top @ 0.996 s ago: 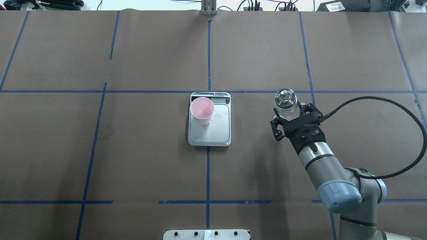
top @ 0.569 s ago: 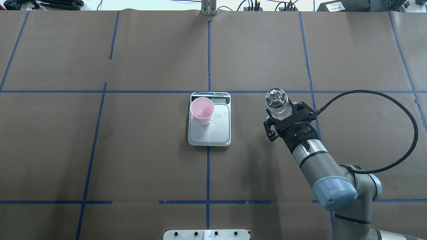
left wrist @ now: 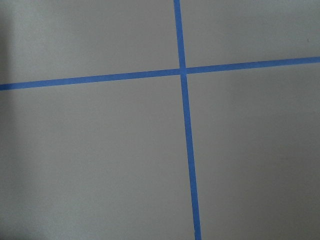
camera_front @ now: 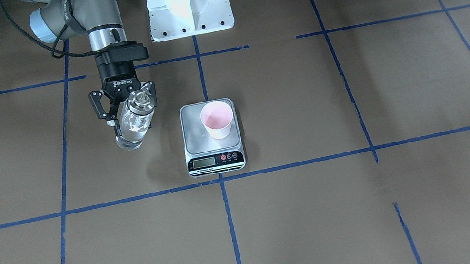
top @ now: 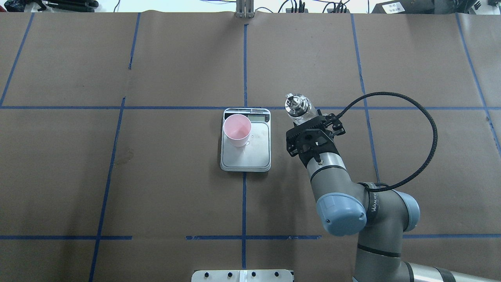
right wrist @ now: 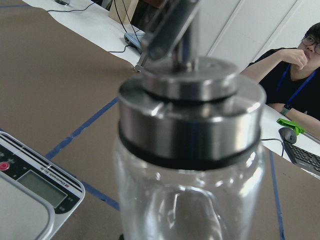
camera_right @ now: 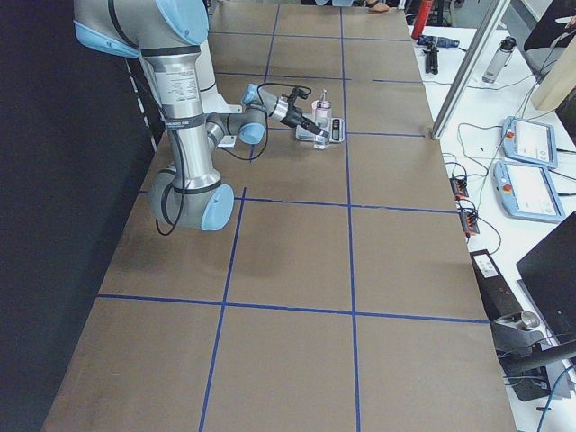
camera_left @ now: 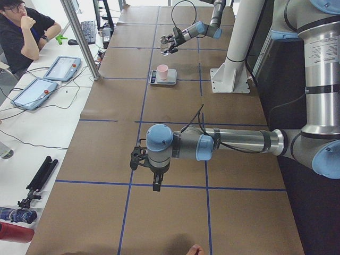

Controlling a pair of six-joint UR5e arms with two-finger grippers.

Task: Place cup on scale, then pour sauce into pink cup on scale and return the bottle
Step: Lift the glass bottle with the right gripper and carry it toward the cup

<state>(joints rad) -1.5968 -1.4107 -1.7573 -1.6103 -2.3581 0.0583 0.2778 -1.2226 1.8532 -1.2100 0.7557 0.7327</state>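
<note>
The cup (top: 236, 130), white outside and pink inside, stands on the far left part of the scale's platform (top: 250, 154); it also shows in the front view (camera_front: 217, 119). My right gripper (top: 304, 119) is shut on the clear glass bottle (top: 297, 106) with the silver pourer cap. It holds the bottle roughly upright above the table, just right of the scale in the overhead view. The right wrist view shows the bottle (right wrist: 190, 150) close up, with the scale's display strip (right wrist: 35, 185) at lower left. My left gripper (camera_left: 139, 159) shows only in the left side view; I cannot tell if it is open.
The white robot pedestal (camera_front: 187, 0) stands in front of the scale. Blue tape lines (top: 244, 58) divide the brown paper table. An operator (camera_left: 21, 26) sits at the side bench with tablets (camera_left: 61, 66). The left arm (camera_left: 212, 143) stretches over the near table end.
My right arm has carried the bottle leftward towards the scale, from well right of it to just beside its right edge. The cup and the scale have not moved.
</note>
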